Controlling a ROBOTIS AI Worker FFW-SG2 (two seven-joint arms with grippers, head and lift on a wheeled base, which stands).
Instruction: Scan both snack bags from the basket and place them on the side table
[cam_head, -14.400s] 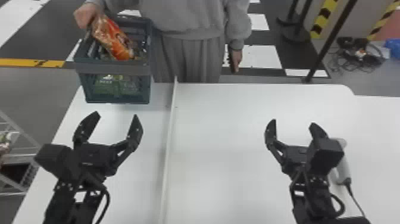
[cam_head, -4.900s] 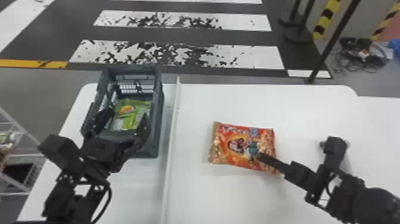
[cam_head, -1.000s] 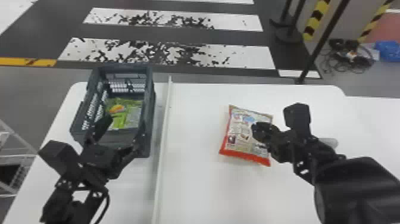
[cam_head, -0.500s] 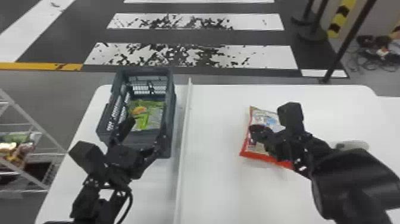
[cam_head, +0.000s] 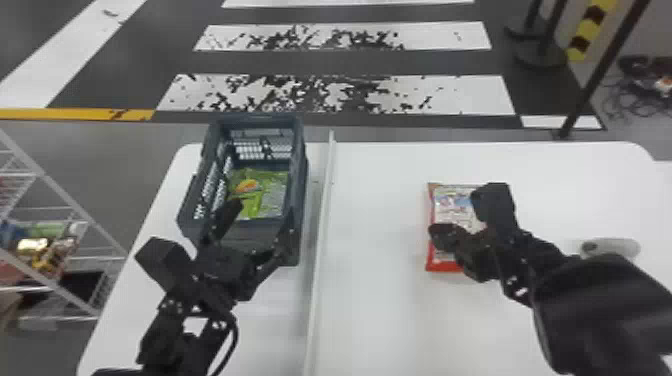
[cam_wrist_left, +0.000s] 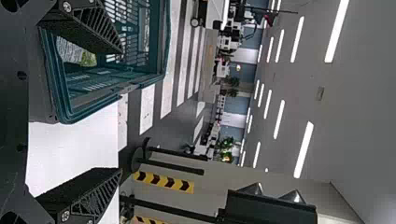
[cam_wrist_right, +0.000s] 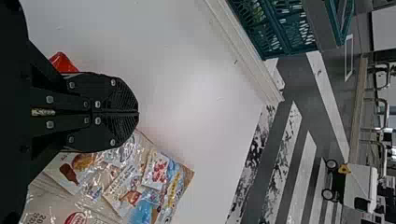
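Apparent step: prepare the snack bag (cam_head: 451, 205), right of the divider (cam_head: 320, 225), for scanning. My right tool (cam_wrist_right: 138, 113), over it: closed, pinching it. Left tool (cam_wrist_left: 122, 109), left of the divider: wide open, empty. Next: open right, release bag.

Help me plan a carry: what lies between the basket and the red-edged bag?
The head view shows a long white strip, then white tabletop, between the basket and the red-edged bag.
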